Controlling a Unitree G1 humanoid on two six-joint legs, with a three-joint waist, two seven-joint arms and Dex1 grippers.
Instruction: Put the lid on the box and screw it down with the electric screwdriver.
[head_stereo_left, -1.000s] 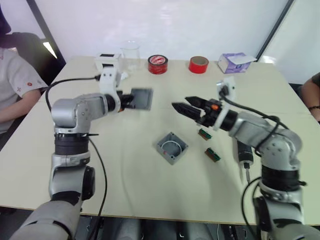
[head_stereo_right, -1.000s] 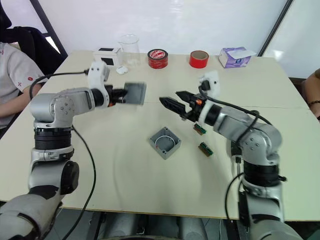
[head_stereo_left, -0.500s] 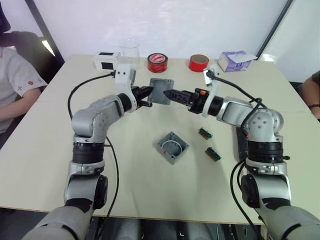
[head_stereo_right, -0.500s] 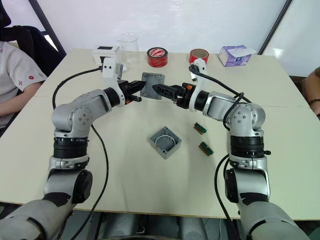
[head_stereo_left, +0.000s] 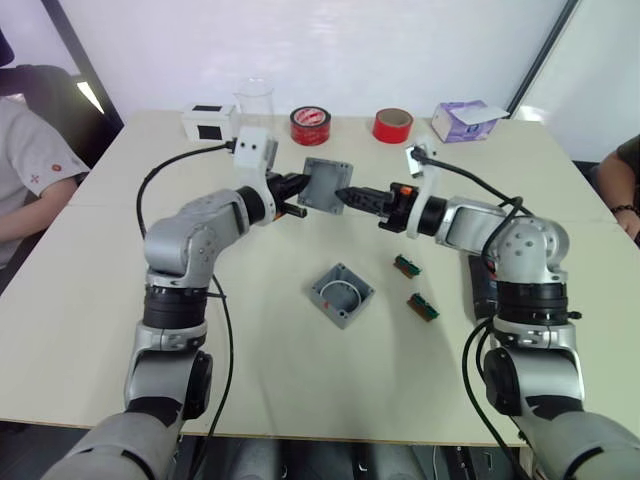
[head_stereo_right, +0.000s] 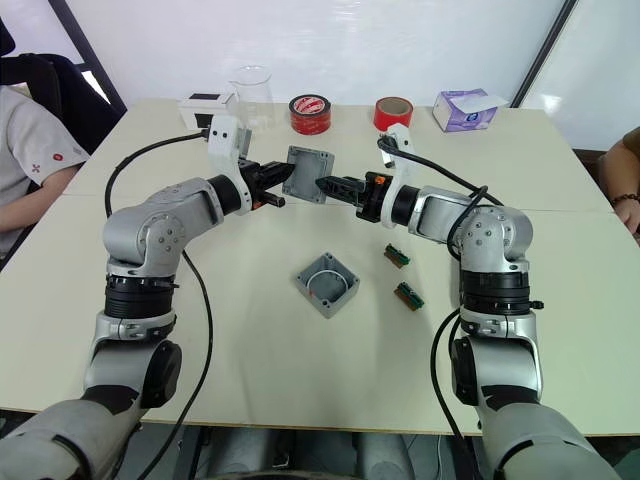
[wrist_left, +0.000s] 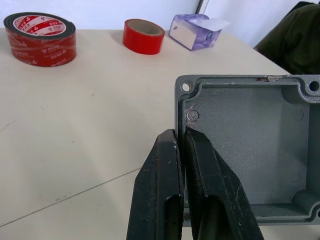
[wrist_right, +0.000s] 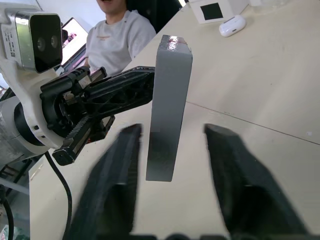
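The grey lid (head_stereo_left: 325, 186) hangs on edge in the air above the table's far middle, hollow side toward my left wrist camera. My left gripper (wrist_left: 175, 135) is shut on its left rim. My right gripper (head_stereo_left: 343, 195) reaches in from the right, and its two fingers (wrist_right: 125, 150) straddle the lid's opposite edge with a gap on each side. The open grey box (head_stereo_left: 342, 293), with a white ring inside, sits on the table below. The black electric screwdriver (head_stereo_left: 481, 290) lies on the table at the right, mostly hidden behind my right arm.
Two small green strips (head_stereo_left: 407, 266) (head_stereo_left: 423, 306) lie right of the box. Along the far edge stand a white box with a black square (head_stereo_left: 208, 121), a glass beaker (head_stereo_left: 254, 100), two red tape rolls (head_stereo_left: 313, 125) (head_stereo_left: 393, 125) and a purple tissue box (head_stereo_left: 463, 120). A person (head_stereo_left: 30, 170) sits at the left; another person's arm (head_stereo_left: 622, 185) shows at the right.
Over the last second both arms swung inward and met over the table's far middle, the left carrying the lid. The right gripper's fingers have narrowed around the lid's free edge.
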